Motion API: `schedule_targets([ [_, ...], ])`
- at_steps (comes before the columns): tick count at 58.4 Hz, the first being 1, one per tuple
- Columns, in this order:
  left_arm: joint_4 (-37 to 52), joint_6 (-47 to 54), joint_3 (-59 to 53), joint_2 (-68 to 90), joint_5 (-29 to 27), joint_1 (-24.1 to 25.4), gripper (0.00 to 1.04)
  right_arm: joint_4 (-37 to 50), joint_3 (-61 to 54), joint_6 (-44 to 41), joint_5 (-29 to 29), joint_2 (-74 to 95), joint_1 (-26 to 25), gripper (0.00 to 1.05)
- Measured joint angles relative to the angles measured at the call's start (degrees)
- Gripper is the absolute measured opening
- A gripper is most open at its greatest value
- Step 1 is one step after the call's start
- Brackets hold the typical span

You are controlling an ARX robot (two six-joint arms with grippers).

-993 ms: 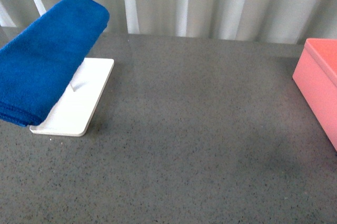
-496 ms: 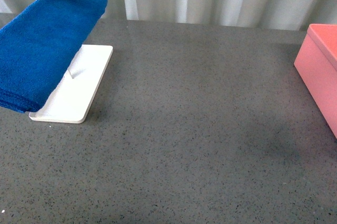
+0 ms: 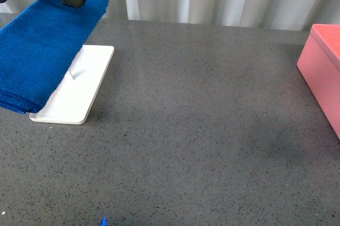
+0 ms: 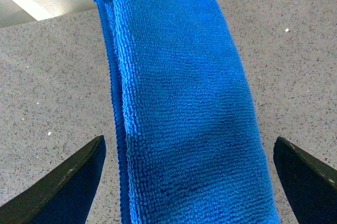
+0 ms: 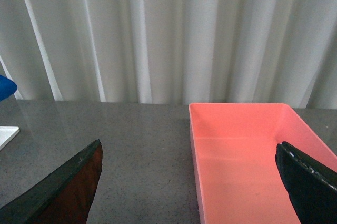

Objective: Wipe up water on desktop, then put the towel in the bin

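Towel [image 3: 42, 50] cropped by frame, lying over white tray [image 3: 79, 90] at surface's [image 3: 202, 130] far-left corner. Bin [image 3: 321, 77] cropped at right edge. Left tool [image 4: 188, 142] above towel, spread wide; right tool [image 5: 188, 145] wide, empty.

The bin [image 3: 321, 77] is cut off — the towel [image 3: 45, 50] hides part of the tray [image 3: 87, 88].

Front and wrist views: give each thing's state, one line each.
towel: folded, resting over the white tray, not gripped.
white tray: flat on the desktop, partly covered.
bin: open-topped, nothing seen inside.
left claw: open, straddling the towel.
right claw: open, holding nothing.
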Motion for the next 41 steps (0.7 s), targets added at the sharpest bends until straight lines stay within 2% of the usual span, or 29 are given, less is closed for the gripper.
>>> schedule_targets([
  [20,0.5,0.2,0.7,2.3,-1.1,0.0,0.98,0.0,0.0,0.0,0.0,0.0,0.0,0.98],
  [34,1.4,0.3,0.6,2.5,-2.0,0.7,0.45,0.0,0.0,0.0,0.0,0.0,0.0,0.98],
  [41,1.3,0.0,0.0,2.4,-0.8,0.9,0.25,0.0,0.0,0.0,0.0,0.0,0.0,0.98],
])
